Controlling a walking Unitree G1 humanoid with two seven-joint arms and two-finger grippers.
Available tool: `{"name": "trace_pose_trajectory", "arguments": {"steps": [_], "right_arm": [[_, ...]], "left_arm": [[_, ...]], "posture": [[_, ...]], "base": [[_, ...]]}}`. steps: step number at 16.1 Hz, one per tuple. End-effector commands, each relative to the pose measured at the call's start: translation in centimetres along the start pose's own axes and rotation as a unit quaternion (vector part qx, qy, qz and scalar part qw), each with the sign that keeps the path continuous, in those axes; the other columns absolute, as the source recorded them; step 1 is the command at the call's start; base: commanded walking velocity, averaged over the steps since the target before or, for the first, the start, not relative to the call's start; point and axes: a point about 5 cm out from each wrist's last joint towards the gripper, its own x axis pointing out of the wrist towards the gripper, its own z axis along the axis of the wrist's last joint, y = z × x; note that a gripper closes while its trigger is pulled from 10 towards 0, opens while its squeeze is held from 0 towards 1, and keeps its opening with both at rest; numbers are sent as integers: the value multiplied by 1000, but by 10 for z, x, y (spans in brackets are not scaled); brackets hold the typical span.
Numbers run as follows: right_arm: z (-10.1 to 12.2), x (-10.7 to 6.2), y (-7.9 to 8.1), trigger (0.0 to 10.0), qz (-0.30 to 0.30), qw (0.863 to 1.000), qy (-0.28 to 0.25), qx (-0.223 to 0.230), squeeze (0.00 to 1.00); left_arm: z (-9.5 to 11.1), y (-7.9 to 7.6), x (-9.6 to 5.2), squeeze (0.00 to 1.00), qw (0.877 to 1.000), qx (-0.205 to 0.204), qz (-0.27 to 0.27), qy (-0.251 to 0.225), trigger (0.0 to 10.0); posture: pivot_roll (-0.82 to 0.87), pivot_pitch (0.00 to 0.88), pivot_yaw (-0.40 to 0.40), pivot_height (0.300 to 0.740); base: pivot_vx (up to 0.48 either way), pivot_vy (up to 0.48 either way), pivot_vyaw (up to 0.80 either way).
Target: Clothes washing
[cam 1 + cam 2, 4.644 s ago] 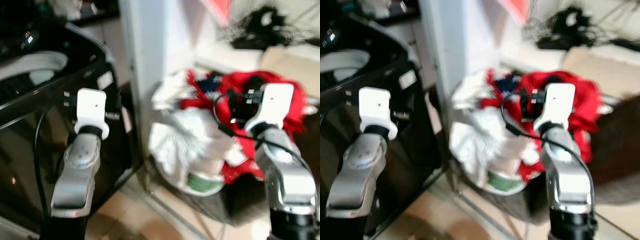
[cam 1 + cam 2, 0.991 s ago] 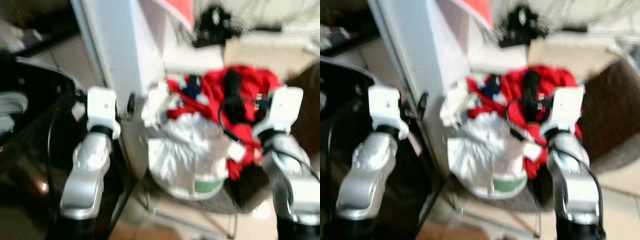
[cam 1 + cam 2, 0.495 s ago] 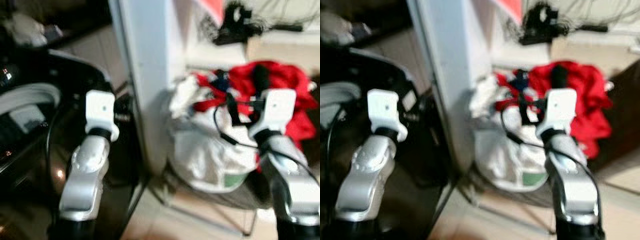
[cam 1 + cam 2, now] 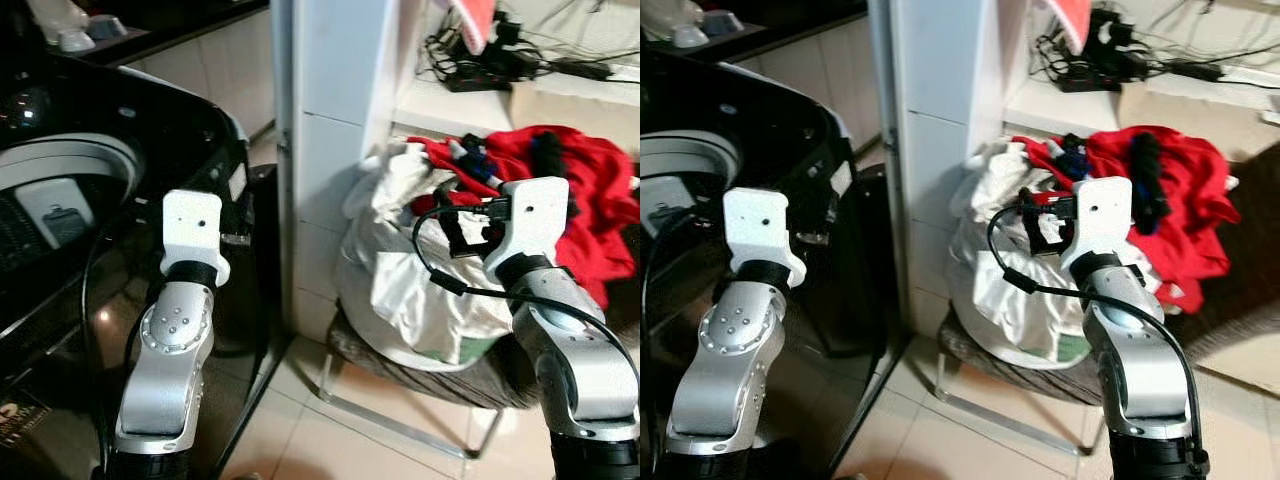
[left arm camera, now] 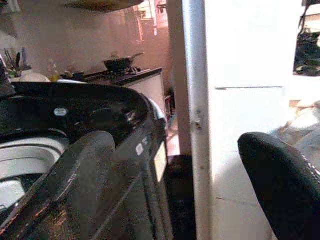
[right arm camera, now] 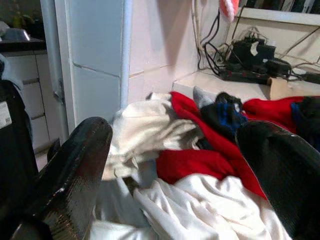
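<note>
Clothes (image 6: 200,165) (red and white heap) lie just ahead of right gripper (image 6: 175,175), jaws spread. Left gripper (image 5: 175,200), jaws spread, faces washer (image 4: 90,170); white pillar (image 4: 335,130) stands between the grippers.

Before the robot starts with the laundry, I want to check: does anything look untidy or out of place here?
Yes. The heap of red and white clothes overflows its basket on the low metal-legged stool; red garments hang over the side. The black washing machine looks normal.
</note>
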Motion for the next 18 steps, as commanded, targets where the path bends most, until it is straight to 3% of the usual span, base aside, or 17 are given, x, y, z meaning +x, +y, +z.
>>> {"name": "trace_pose_trajectory", "arguments": {"steps": [1, 3, 6, 18], "right_arm": [[-1, 3, 0, 10000, 3, 1000, 8, -5, 0], [0, 4, -1, 10000, -8, 1000, 5, -18, 0], [1, 3, -6, 10000, -19, 1000, 3, -1, 0], [3, 2, -3, 10000, -15, 1000, -5, 1, 0]], "left_arm": [[-1, 2, -3, 0, 1000, -2, 5, 2, 10000], [-2, 2, -3, 0, 1000, -3, 2, 5, 10000], [-1, -1, -3, 0, 1000, -5, -6, 5, 10000], [-1, 0, -2, 0, 1000, -8, -7, 7, 10000]], "posture": [[-15, 0, -41, 740], [-18, 2, -36, 740], [-23, 1, -21, 740], [-22, 0, -17, 740]], "base": [[244, 0, 800], [276, 0, 400], [289, 0, 0], [321, 0, 0]]}}
